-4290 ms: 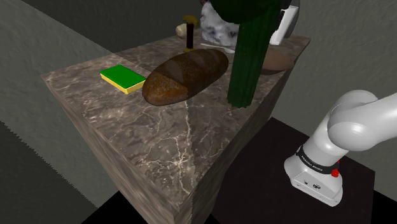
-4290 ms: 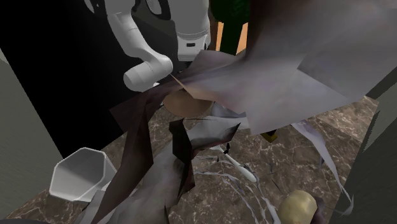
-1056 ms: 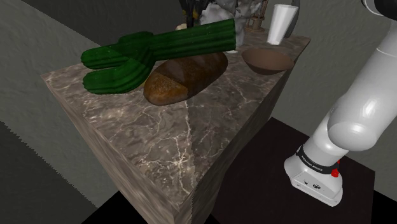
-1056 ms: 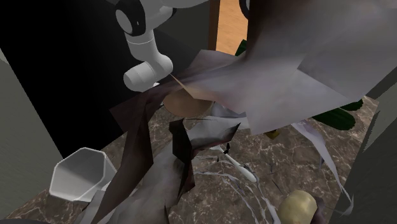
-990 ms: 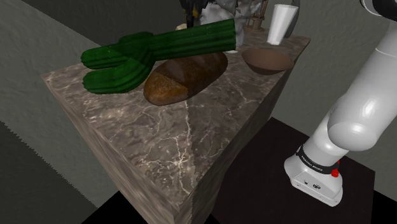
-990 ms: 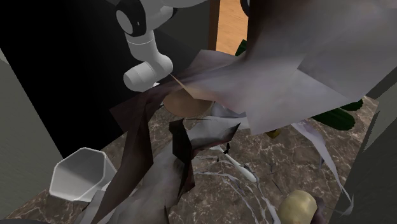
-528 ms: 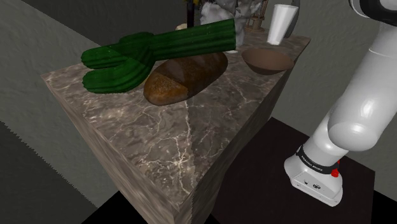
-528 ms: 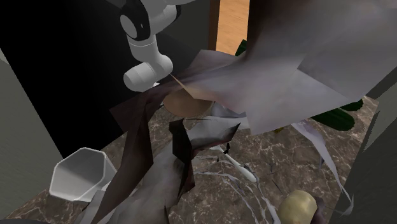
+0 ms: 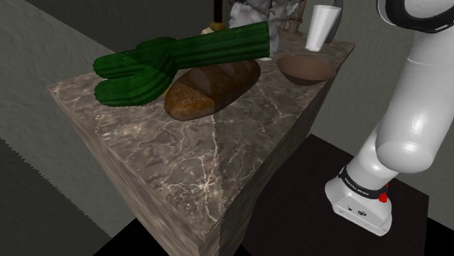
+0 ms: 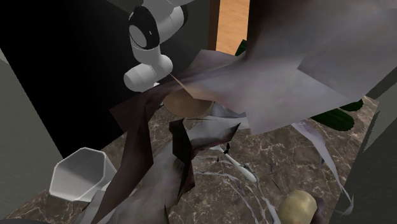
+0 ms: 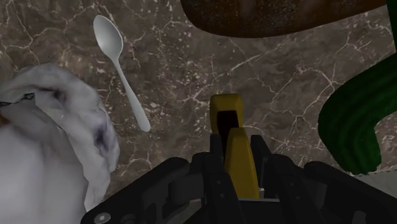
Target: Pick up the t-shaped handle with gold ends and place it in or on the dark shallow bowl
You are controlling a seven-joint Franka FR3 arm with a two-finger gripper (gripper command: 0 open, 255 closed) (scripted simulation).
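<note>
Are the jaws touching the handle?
Touching. In the wrist view the gripper's jaws clasp the handle from both sides.

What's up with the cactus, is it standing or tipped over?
Tipped over. The cactus lies on its side across the top of the bread.

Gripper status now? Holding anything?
Gripper: closed on the t-shaped handle; its gold ends show between the two black fingers.
</note>
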